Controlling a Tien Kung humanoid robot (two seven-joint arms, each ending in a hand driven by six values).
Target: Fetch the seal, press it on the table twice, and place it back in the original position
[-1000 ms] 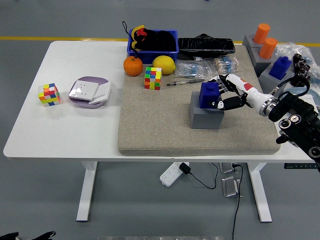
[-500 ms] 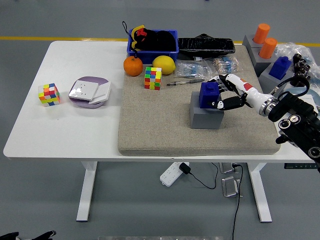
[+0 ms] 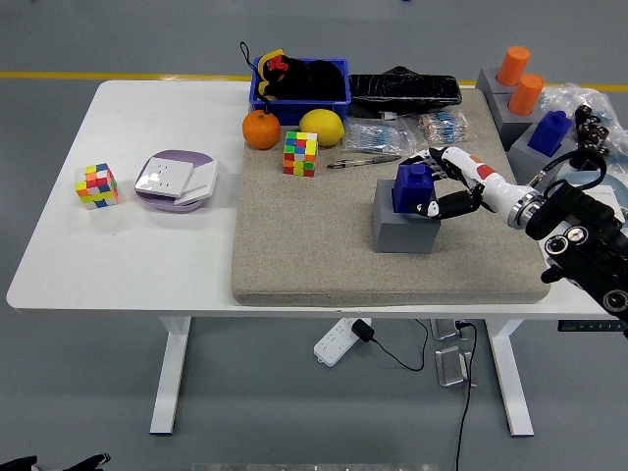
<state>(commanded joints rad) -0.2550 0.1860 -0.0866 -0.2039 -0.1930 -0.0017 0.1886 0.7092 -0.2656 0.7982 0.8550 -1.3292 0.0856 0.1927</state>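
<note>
The right hand (image 3: pixel 449 188) comes in from the right edge on its black arm, and its fingers (image 3: pixel 453 203) are curled round the blue seal (image 3: pixel 412 185), thumb side low, the upper fingers wrapping the far face; it's a release, with the seal sitting on top of the grey block (image 3: pixel 403 227) near the middle of the mat.

Now the surface, left to right: a white worktop (image 3: pixel 59 265) on white legs over a grey floor with a yellow line running across the back; a small colour cube (image 3: pixel 96 185) stands near the left end; just beside it a lilac and white lidded box (image 3: pixel 175 181); then the big beige felt mat (image 3: pixel 324 245) covering the right half; on it an orange (image 3: pixel 261 129), a lemon (image 3: pixel 321 127), a second colour cube (image 3: pixel 300 153), a pen (image 3: pixel 363 162), and clear packets (image 3: pixel 378 134) behind.

Containers: a blue bin (image 3: pixel 300 93) at the back edge holds something black with red and yellow parts; a black tray (image 3: pixel 404 89) lies beside it; far right, grey blocks carry two orange seals (image 3: pixel 520 77) and another blue seal (image 3: pixel 550 130); a power strip (image 3: pixel 334 343) hangs under the worktop.
</note>
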